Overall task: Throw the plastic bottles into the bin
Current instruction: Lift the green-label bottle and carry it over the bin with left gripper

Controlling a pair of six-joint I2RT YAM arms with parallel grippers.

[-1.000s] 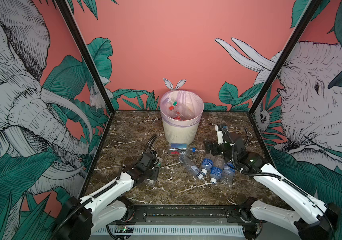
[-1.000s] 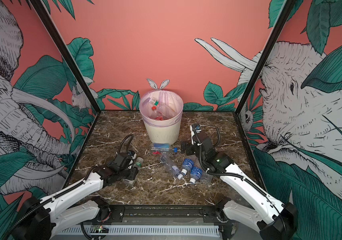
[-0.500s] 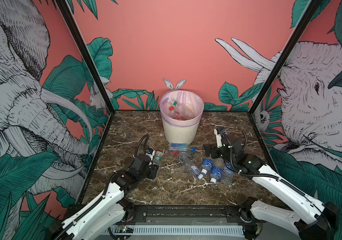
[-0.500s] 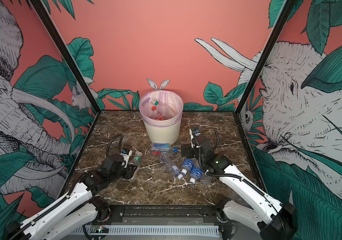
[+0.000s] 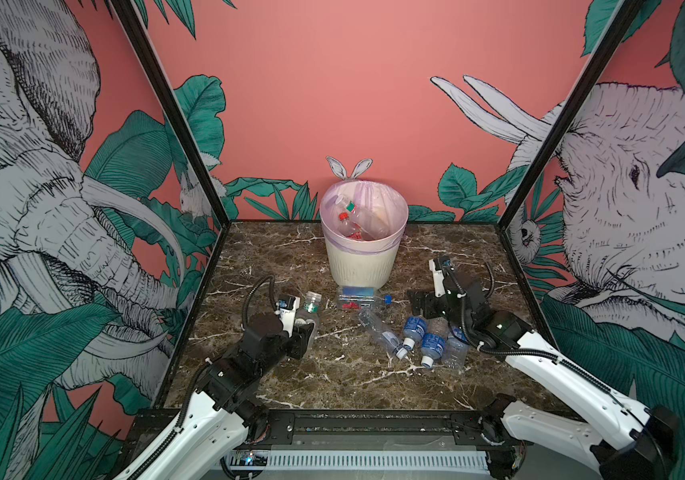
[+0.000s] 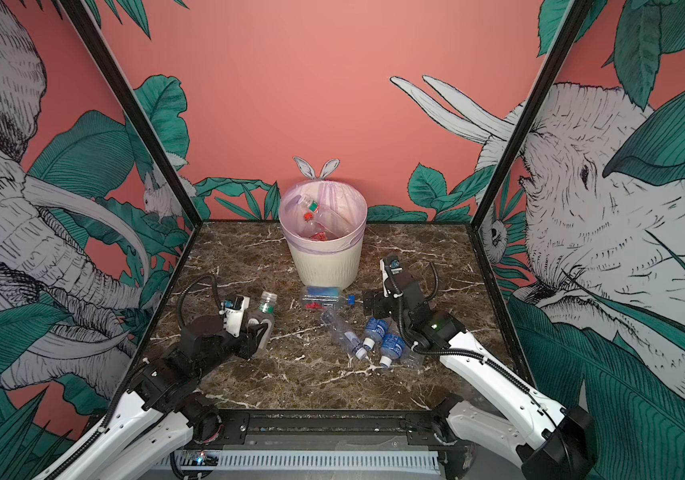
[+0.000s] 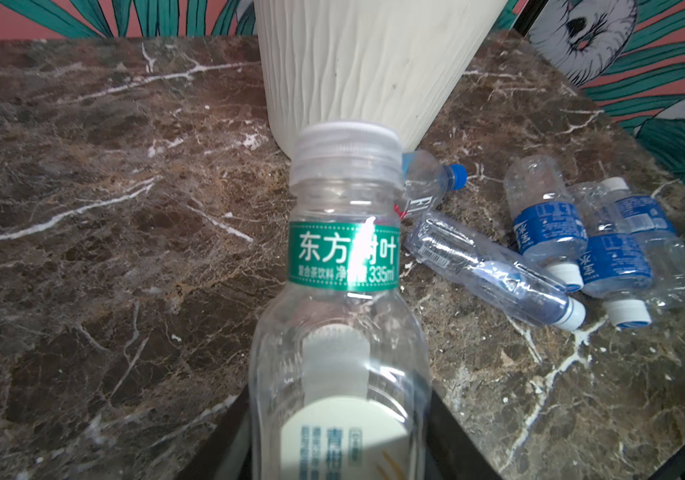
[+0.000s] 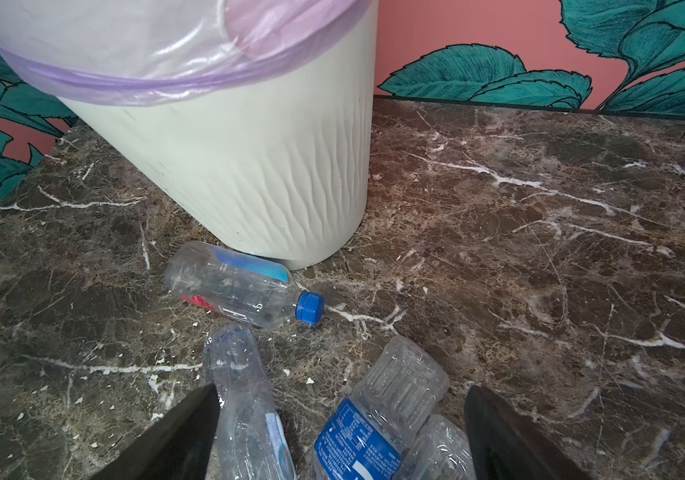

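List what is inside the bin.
Inside the bin, a lilac bag holds a few clear bottles, one red-capped. The near wall hides the bottom and anything lying there.

Bottles (image 7: 548, 216) clear glossy plastic; bin (image 8: 249, 166) matt, ribbed (table (image 8: 540, 249) marble).

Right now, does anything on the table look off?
No spill. A slim clear bottle is crushed and twisted; a blue-capped bottle lies on its side at the bin's base; white flecks litter the marble nearby.
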